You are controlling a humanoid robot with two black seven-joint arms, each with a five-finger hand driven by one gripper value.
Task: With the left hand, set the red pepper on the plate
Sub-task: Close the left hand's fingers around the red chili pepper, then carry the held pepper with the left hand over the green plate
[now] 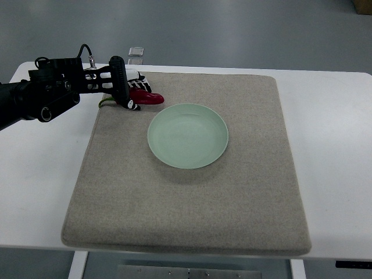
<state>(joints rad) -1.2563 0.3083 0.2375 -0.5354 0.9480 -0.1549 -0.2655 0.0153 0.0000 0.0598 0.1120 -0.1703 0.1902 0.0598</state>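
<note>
1. Nearest the camera lies the front edge of the grey mat (pixel 186 232), spread over the white bench (pixel 331 145); nothing stands on that part of it.
2. Near the middle of the mat sits the pale green plate (pixel 188 135), empty and unobstructed from every side.
3. At the mat's far left corner lies the red pepper (pixel 147 97), just beside the plate's upper left rim but apart from it, its greenish stem pointing left under the hand.
4. Coming in from the left edge, the left hand (pixel 123 87) is over the pepper's stem end with its dark fingers (pixel 119 78) curled down around it. I judge it to be closing on the pepper, though whether the hold is firm cannot be told, since the pepper seems to rest on the mat.
5. To do the step well: secure the hold near the thicker stem end, then lift straight up enough to clear the plate's rim.
6. Carry it rightward and toward the camera, stopping over the plate's centre, not its rim.
7. Lower before letting go, so the pepper does not roll off.
8. No right arm shows.
</note>
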